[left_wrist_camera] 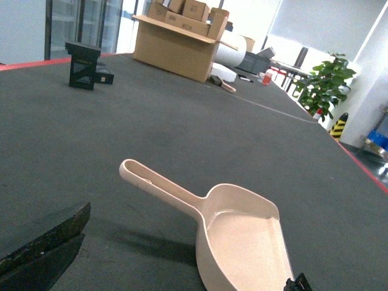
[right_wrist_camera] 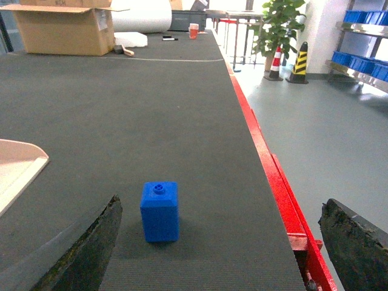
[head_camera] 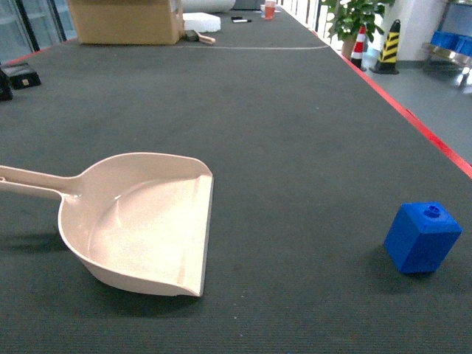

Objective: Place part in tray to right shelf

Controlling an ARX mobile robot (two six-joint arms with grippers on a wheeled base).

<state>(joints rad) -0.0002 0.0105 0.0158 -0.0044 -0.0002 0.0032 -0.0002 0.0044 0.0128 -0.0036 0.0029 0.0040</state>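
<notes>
Part: the part (head_camera: 423, 237) stood upright on the dark bench (head_camera: 295, 133), stud on top, near the bench's red right edge and well apart from the tray; nothing touched it.
Tray: the tray (head_camera: 140, 221) lay flat on the bench at my left, its handle pointing left and its straight front lip facing the part; I saw nothing inside it.
Right pincer: from my right wrist camera, the right pincer (right_wrist_camera: 221, 242) was spread wide and released, its dark fingers (right_wrist_camera: 85, 248) low at either side, the part standing between them and closer to the left finger.
Left pincer: the left pincer (left_wrist_camera: 176, 279) hung near the tray's handle; only one finger and a tip of the other showed, so I judged it open, grasping nothing, though the view was poor.
Background: a cardboard box (head_camera: 125, 21) sat at the bench's far end.
</notes>
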